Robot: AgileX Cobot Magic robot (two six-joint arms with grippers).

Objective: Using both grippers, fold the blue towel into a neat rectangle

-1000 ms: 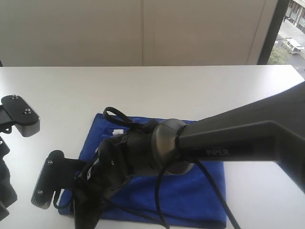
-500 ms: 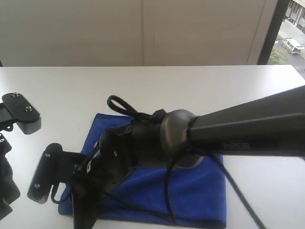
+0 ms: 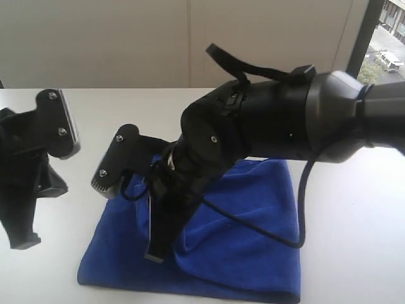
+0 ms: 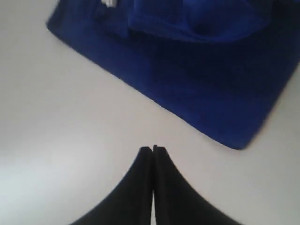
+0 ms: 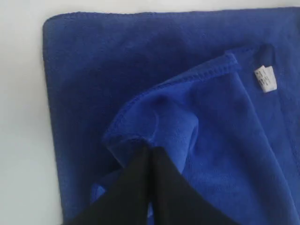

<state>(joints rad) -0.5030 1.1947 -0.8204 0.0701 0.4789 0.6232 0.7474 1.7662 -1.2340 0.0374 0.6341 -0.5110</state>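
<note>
Pinching a raised, hemmed fold of the blue towel [image 3: 253, 221], the right hand [image 5: 150, 149] has its jaws pressed together on the cloth. In the exterior view the grip sits toward the towel's 8 o'clock corner. The towel lies on the white table [image 3: 126, 107] toward 6 o'clock, its white label [image 5: 265, 78] beside the flap's corner. The left hand [image 4: 153, 149] is squeezed closed and empty over bare table at the towel's 9 o'clock side, apart from its edge. Open table stretches at 12 and 3 o'clock.
</note>
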